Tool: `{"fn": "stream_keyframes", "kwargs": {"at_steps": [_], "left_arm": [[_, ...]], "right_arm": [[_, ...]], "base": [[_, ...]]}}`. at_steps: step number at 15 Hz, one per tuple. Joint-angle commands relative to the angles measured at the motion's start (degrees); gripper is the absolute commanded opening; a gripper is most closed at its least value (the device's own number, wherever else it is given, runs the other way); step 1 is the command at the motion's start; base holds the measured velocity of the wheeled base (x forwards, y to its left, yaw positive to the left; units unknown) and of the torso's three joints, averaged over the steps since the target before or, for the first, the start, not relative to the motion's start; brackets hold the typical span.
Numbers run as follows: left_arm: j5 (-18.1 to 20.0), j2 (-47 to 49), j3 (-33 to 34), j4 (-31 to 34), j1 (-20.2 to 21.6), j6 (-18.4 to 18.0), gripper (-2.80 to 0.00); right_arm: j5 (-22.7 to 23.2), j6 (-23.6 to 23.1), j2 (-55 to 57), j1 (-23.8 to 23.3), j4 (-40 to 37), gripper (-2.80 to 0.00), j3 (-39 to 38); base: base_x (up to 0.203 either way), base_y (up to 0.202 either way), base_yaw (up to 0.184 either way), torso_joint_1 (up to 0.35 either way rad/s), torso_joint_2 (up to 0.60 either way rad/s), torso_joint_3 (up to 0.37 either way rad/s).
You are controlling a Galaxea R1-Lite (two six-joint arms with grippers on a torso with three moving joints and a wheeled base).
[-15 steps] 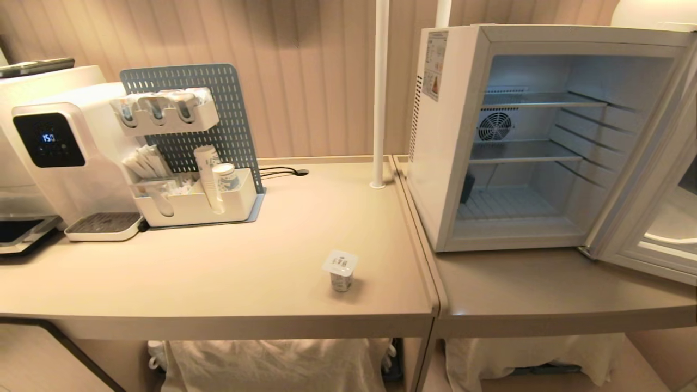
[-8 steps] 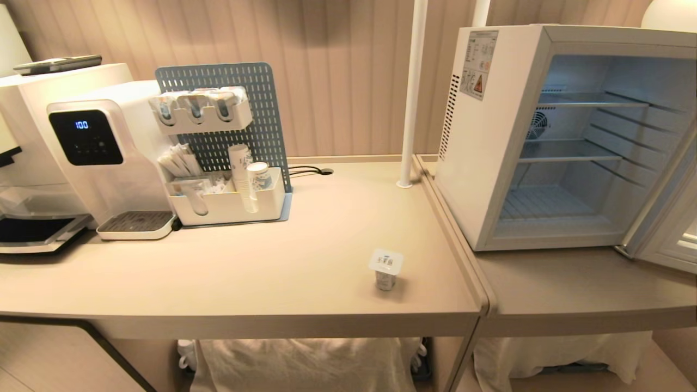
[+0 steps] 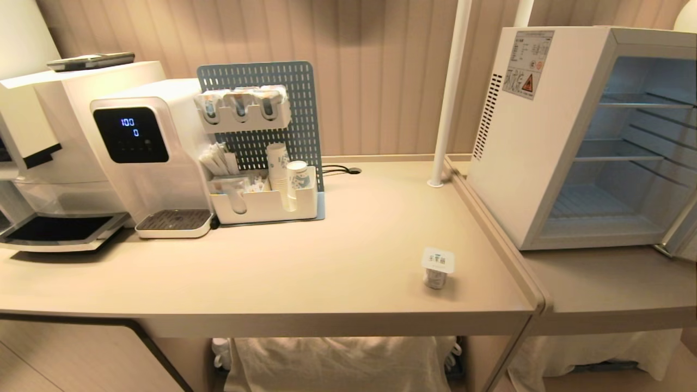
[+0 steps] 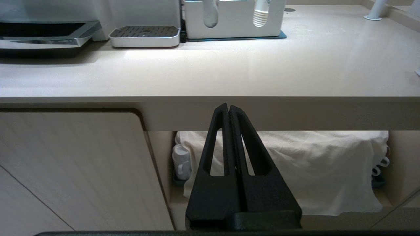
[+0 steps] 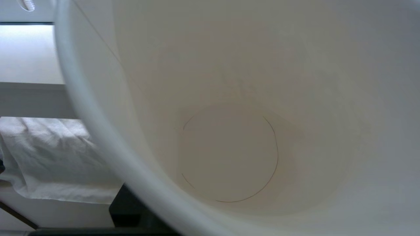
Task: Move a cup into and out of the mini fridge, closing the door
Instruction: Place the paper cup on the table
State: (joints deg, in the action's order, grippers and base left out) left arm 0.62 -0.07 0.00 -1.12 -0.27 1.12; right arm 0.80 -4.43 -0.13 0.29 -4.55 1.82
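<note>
Mini fridge [image 3: 523, 163]: right part cut off by the head view's edge; only a sliver of the door [image 3: 680, 242] shows. Neither arm in the head view. Right wrist view filled by the cup [image 5: 229, 154] interior; outer pattern and most of right gripper hidden. Sticker [image 3: 525, 62] text too small to read. Cloth [image 3: 337, 362] covers whatever lies beneath the desk [image 3: 326, 272].

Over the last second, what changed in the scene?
Only the camera moved: the head view swung left, so the mini fridge and the foil-lidded pot slid right in frame and the door went mostly out of view. Nothing on the table shifted. Right gripper holds the cup; left gripper shut, parked below the table edge.
</note>
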Motion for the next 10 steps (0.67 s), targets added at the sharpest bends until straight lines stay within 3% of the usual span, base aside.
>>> {"fn": "stream_keyframes", "kwargs": {"at_steps": [1,10], "left_arm": [[-0.01,0.07,0.0,-0.03,0.0,0.02,-2.8],[-0.01,0.07,0.0,-0.03,0.0,0.02,-2.8]], "right_arm": [[-0.01,0.03,0.13,0.06,-0.02,-2.8,0.0],[-0.01,0.04,0.22,0.06,-0.02,-2.8,0.03]], "base": [[0.0,0.19,-0.001,0.007,0.0,-0.002],[0.0,0.192,0.0,0.002,0.0,0.004]]}}
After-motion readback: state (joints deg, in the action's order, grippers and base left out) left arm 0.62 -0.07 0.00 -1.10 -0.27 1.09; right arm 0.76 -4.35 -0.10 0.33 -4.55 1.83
